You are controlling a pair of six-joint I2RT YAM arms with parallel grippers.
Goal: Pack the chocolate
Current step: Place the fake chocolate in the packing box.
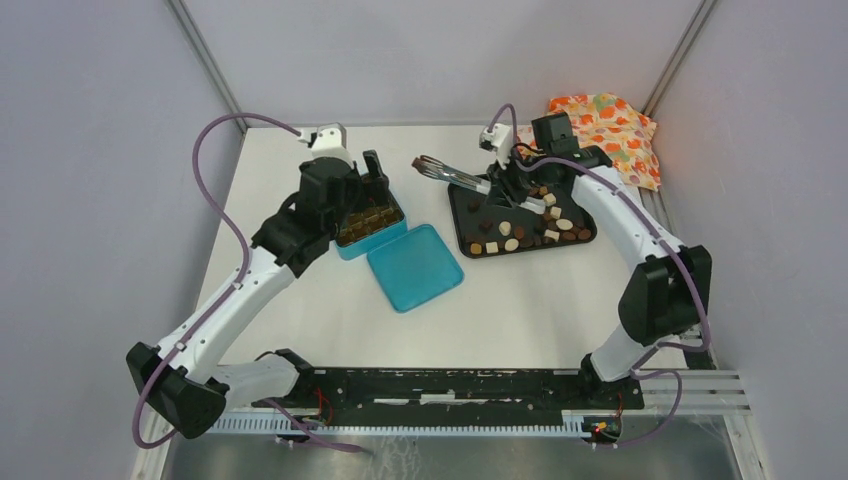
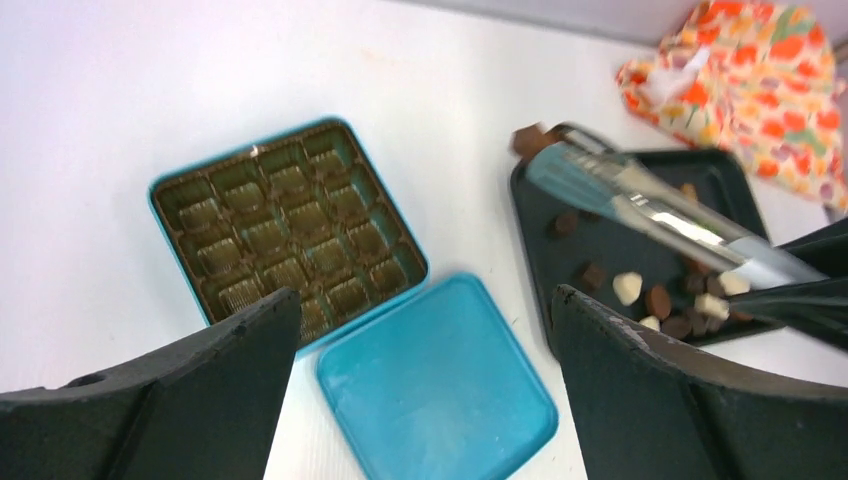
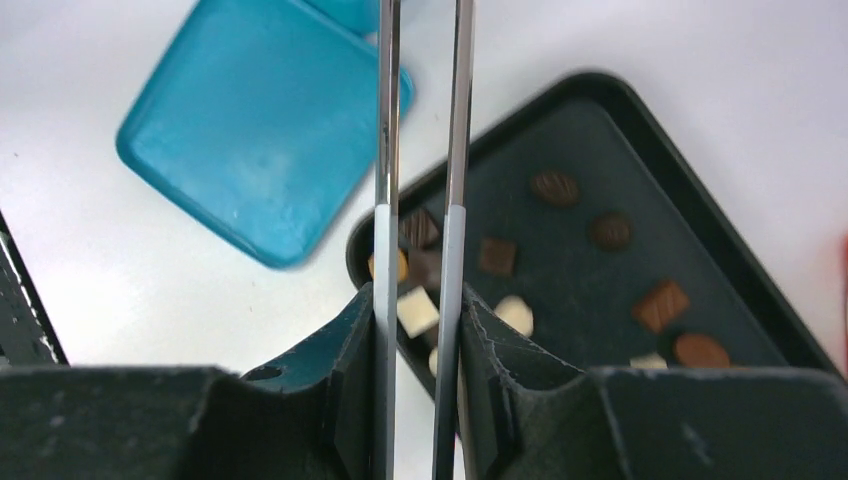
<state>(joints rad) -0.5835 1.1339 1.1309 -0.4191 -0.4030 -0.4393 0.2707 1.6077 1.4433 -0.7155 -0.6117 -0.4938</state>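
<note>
Jaws of the left gripper (image 2: 423, 345) stand wide apart above lid (image 1: 415, 267) and tin (image 2: 240, 153); the right gripper (image 3: 420, 330) clamps the tongs (image 1: 455, 175). Nearest lies the lid, the open tin touching its far-left side, visible cups empty. Right, chocolate (image 1: 512, 243) is scattered on the tray (image 1: 465, 215); the tongs pinch one brown piece (image 1: 418, 162) just off its far-left corner. Cloth (image 1: 610, 130) lies far right.

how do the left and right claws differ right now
The left claw is open wide and empty; the right claw is shut on the metal tongs. The left is by the blue tin, the right at the black tray. Both have dark fingers.
</note>
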